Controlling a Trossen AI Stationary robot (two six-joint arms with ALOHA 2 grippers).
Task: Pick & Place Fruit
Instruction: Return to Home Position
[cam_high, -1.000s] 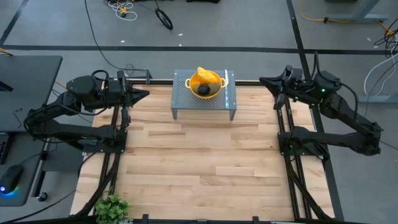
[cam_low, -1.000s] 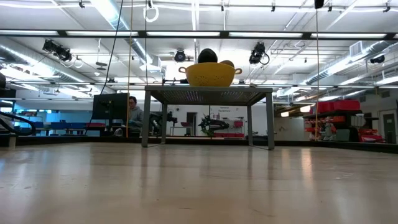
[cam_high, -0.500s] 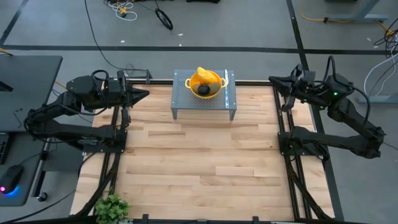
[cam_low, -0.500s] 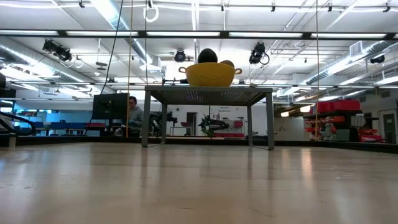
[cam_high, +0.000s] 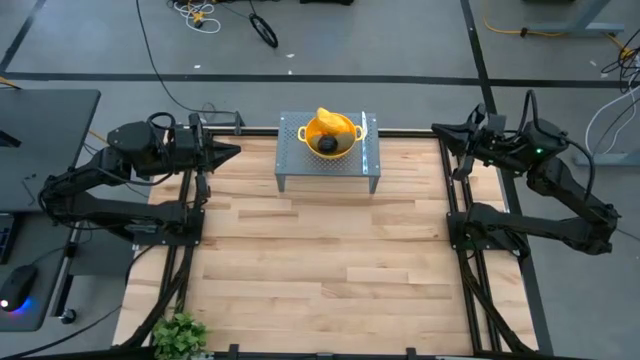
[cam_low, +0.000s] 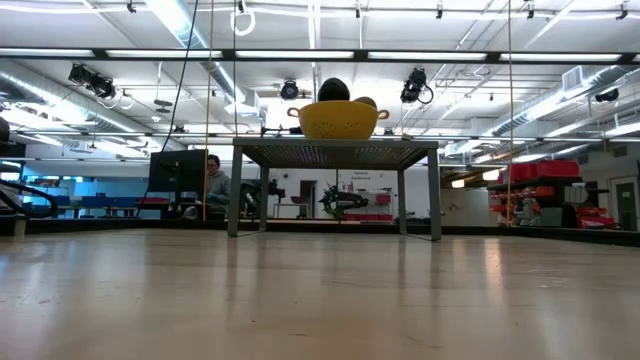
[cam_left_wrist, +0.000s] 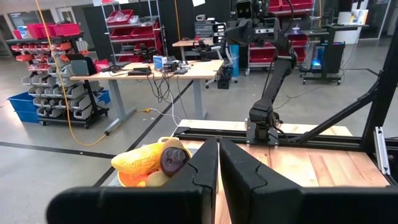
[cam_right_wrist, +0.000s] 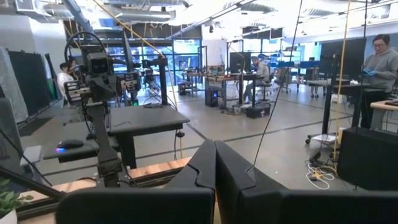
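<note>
A yellow two-handled bowl (cam_high: 329, 135) stands on a grey perforated stand (cam_high: 292, 160) at the table's far middle. It holds the fruit: a yellow-orange oblong (cam_high: 327, 118) lies on top and a dark round one (cam_high: 327, 145) sits beside it. The low view shows the bowl (cam_low: 338, 120) with the dark fruit (cam_low: 333, 89) rising above its rim. My left gripper (cam_high: 236, 151) is shut, level at the table's far left, pointing toward the stand. My right gripper (cam_high: 437, 129) is shut, level at the far right. Neither holds anything.
A slim knife (cam_high: 364, 130) lies on the stand right of the bowl. Bare wooden table (cam_high: 320, 250) stretches from the stand to the near edge. A small plant (cam_high: 180, 332) sits at the near left corner. People work at desks in the room beyond.
My right gripper has drawn back a little toward the table's right edge, away from the stand, staying shut, and then has kept still. The bowl and the fruit have not moved.
</note>
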